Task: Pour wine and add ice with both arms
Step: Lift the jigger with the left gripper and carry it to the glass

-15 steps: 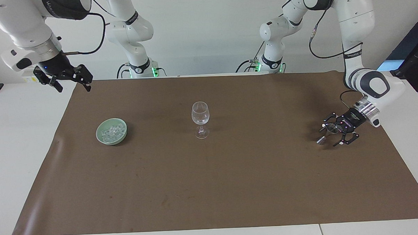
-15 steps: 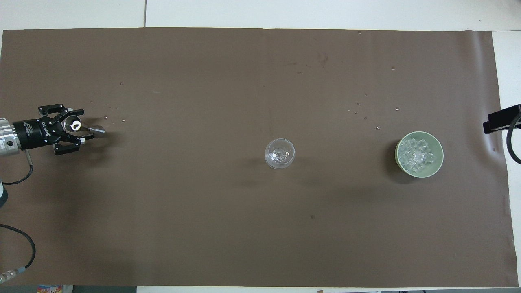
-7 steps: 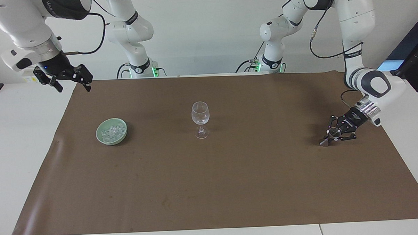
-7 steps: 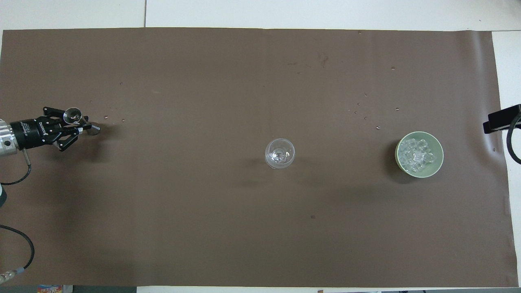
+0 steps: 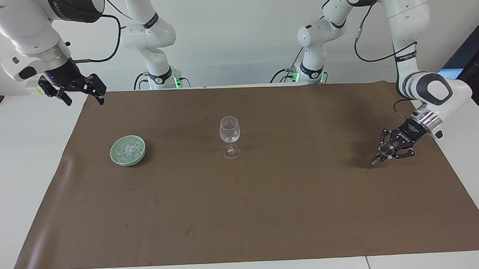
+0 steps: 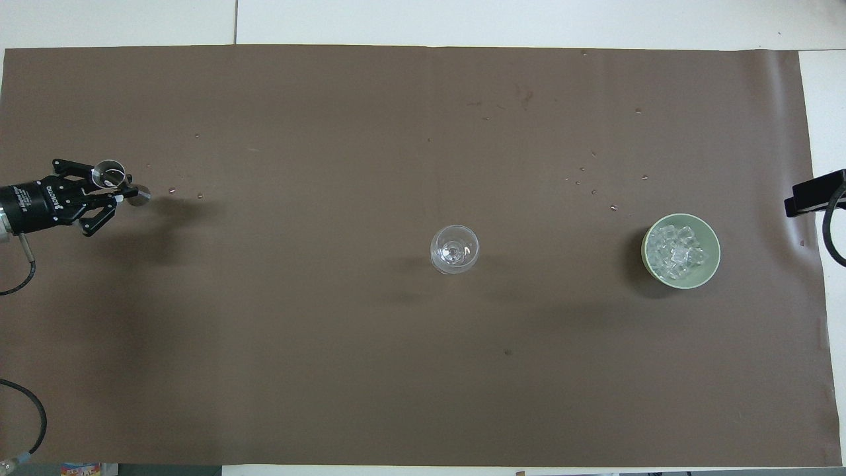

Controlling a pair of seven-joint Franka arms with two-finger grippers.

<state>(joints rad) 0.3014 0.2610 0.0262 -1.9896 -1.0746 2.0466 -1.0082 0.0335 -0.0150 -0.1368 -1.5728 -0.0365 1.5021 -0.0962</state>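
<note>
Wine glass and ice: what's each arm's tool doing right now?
Left tool shut on small metal cup. Right tool open, waiting. Ice in bowl; wine glass unobstructed.

You only get a black corner of the right gripper (image 6: pixel 814 192) at the overhead frame edge. The left arm's body is cut off there too. The small shiny metal cup (image 5: pixel 384 148) in the left gripper (image 5: pixel 388 153): contents too small to tell.

Bright, even light from above fills both views, sharp throughout. Soft shadows spread on the brown mat (image 5: pixel 266 213) beside the wine glass (image 5: pixel 229 137) and bowl (image 5: pixel 127 150).
</note>
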